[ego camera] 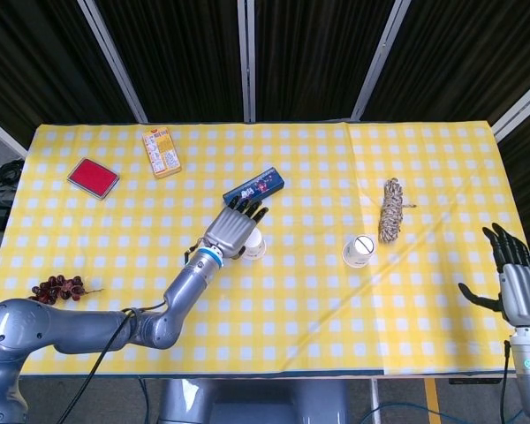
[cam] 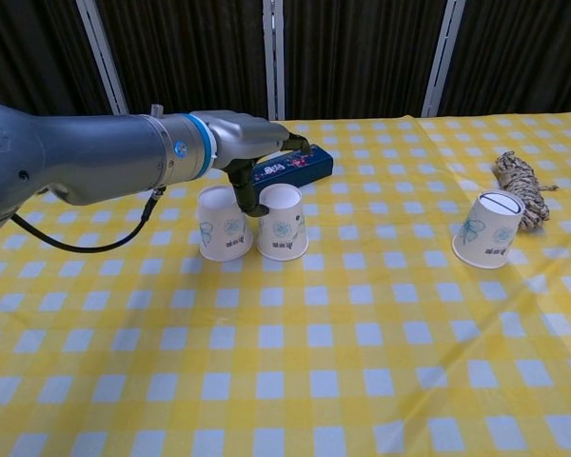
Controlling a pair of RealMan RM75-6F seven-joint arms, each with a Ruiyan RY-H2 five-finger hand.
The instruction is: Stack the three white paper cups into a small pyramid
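Note:
Two white paper cups stand upside down side by side near the table's middle, the left cup and the right cup, almost touching. My left hand hovers just above and behind them, its thumb down between the two and its other fingers stretched out past the right cup's top, off it. In the head view the hand covers the left cup and only the right cup peeks out. The third cup stands further right. My right hand is open over the table's right edge.
A blue box lies right behind the two cups. A coil of rope sits behind the third cup. An orange box, a red card and a dark red bunch lie to the left.

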